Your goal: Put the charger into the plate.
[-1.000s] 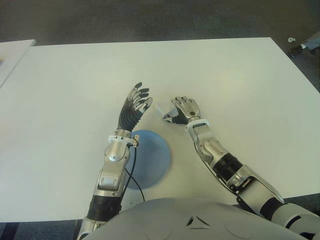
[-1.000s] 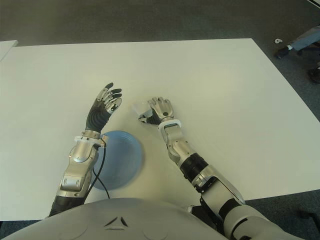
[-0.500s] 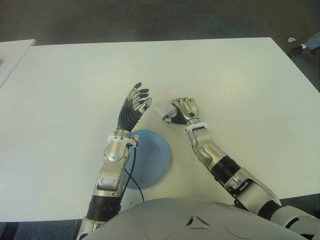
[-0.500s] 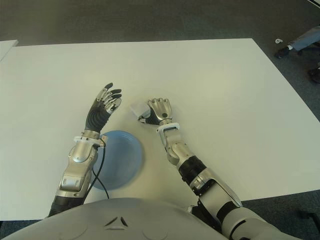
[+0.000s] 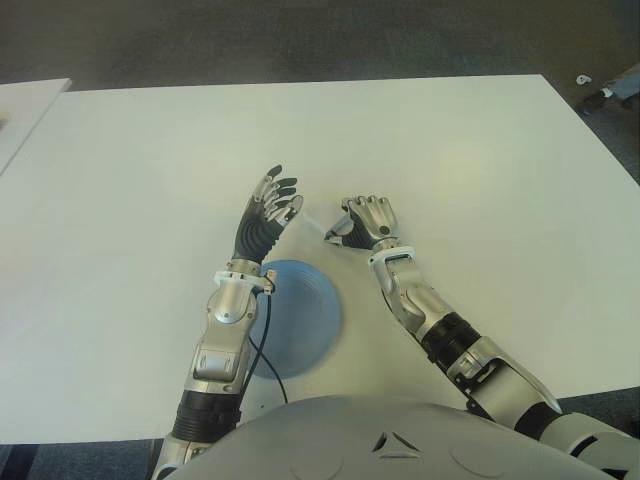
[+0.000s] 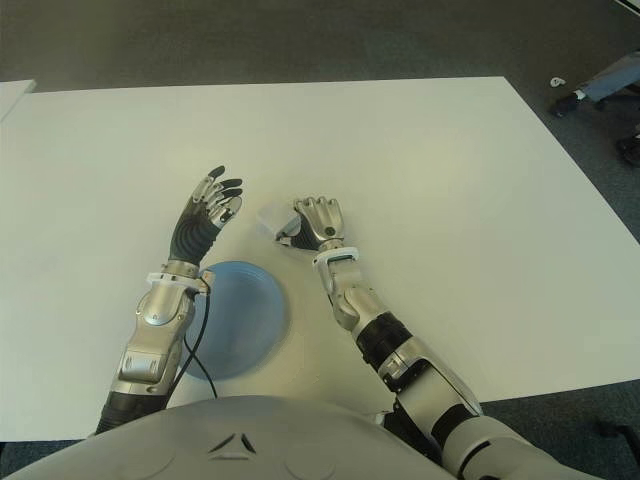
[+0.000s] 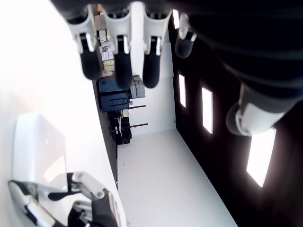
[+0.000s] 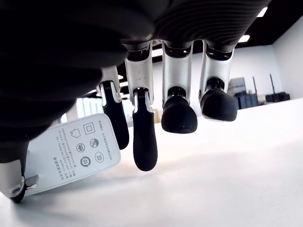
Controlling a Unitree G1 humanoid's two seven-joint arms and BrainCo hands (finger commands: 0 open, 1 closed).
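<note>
right wrist view: right hand (image 8: 142, 118) has its fingers (image 8: 144, 142) curled down over the white charger (image 8: 71, 153), printed face showing; the thumb sits at the charger's lower corner, and the grip is closed. eye views: the charger (image 6: 272, 216) is pinched between the right hand's thumb and fingers, far of the blue plate (image 5: 300, 315) and outside it. left hand (image 5: 268, 215) is raised just left of the charger, fingers spread, holding nothing.
</note>
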